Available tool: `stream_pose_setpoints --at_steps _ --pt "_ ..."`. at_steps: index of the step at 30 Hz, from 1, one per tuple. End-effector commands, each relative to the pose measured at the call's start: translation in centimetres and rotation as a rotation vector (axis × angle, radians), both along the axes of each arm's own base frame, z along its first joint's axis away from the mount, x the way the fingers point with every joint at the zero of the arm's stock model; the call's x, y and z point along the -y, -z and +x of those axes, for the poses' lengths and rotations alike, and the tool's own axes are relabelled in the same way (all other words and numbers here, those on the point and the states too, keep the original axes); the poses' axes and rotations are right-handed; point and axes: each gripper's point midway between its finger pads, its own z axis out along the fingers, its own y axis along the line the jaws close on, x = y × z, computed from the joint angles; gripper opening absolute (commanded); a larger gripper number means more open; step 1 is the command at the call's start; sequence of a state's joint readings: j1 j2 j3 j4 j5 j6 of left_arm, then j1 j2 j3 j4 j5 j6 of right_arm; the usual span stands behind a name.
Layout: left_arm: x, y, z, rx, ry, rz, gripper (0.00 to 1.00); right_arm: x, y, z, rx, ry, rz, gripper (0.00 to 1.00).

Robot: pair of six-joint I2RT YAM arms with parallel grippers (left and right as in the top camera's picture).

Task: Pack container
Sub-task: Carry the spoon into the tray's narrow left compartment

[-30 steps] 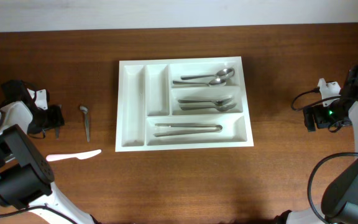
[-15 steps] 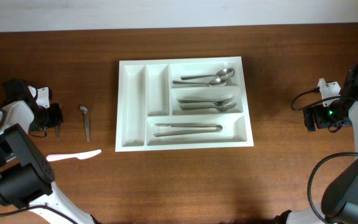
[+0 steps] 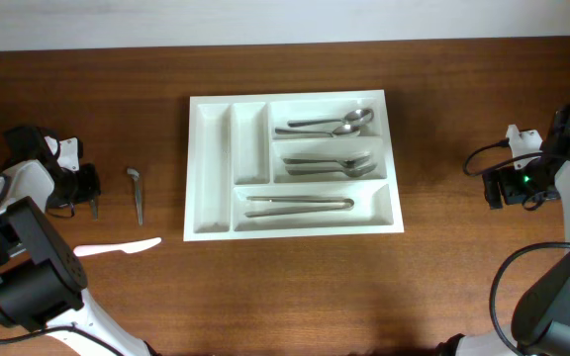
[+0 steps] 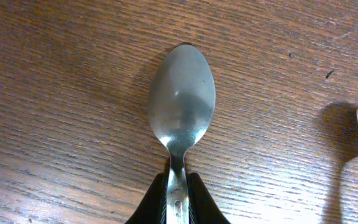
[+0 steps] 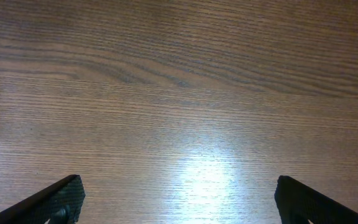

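I read left fingers (image 4: pixel 151 205) pinching a spoon (image 4: pixel 181 102) at its neck, bowl above the bench (image 4: pixel 55 93). Right fingers (image 5: pixel 58 199) spread wide over wood. Container (image 3: pixel 211 148) sits between the arms.

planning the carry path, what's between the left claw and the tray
Overhead: one metal utensil lies between the left claw, gripping a spoon, and the container.
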State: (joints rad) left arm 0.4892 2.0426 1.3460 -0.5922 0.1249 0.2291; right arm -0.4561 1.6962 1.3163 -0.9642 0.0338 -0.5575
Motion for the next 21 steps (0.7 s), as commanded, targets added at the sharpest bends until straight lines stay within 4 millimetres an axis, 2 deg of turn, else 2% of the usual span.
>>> stream_pose_setpoints --at_steps 1,9,12,16,21 --pt "0.6 -0.3 1.2 0.035 -0.001 -0.05 0.02 0.0 0.0 0.0 0.003 0.003 0.002 0.99" --pt "3.1 -5.1 4.9 0.134 0.077 -0.15 0.02 0.0 0.0 0.0 0.003 0.003 0.002 0.99" --pt "4.9 -7.1 6.1 0.137 0.124 -0.15 0.02 0.0 0.0 0.0 0.003 0.003 0.002 0.99" --pt "8.7 -9.6 7.7 0.143 0.212 -0.151 0.02 0.0 0.0 0.0 0.003 0.003 0.002 0.99" --pt "15.4 -11.6 9.4 0.154 0.309 -0.169 0.02 0.0 0.0 0.0 0.003 0.003 0.002 0.99"
